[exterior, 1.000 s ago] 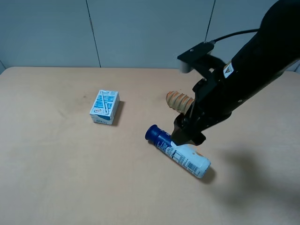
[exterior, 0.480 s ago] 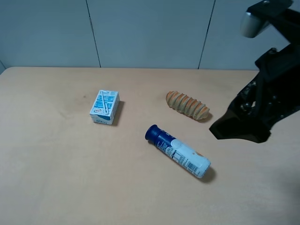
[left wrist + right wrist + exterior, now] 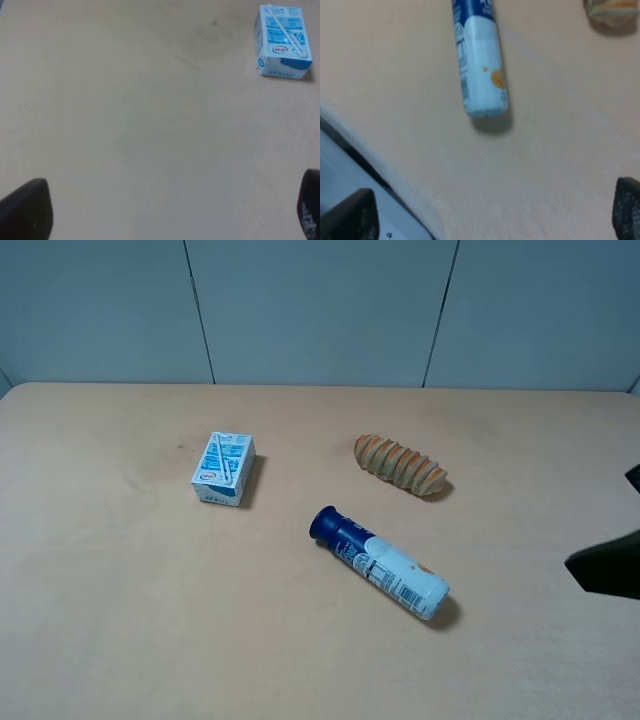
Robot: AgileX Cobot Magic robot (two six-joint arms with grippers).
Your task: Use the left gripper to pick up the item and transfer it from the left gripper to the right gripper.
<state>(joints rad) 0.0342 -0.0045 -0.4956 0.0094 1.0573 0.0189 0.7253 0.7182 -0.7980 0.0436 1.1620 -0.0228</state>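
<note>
The item, a bottle (image 3: 380, 562) with a dark blue cap and a white labelled body, lies on its side on the tan table (image 3: 120, 590), cap toward the far left. It also shows in the right wrist view (image 3: 477, 60). My right gripper (image 3: 487, 212) is open and empty, well away from the bottle; only a dark tip of it (image 3: 610, 565) shows at the right edge of the exterior view. My left gripper (image 3: 167, 210) is open and empty over bare table. It is out of the exterior view, and the bottle is out of the left wrist view.
A small blue-white carton (image 3: 224, 468) lies left of the bottle and shows in the left wrist view (image 3: 282, 41). A ridged orange-brown bread roll (image 3: 400, 464) lies behind the bottle. The table's edge (image 3: 380, 170) shows in the right wrist view.
The right arm has pulled away from above the bottle to the right, almost out of the exterior view. The bottle, carton and roll have not moved.
</note>
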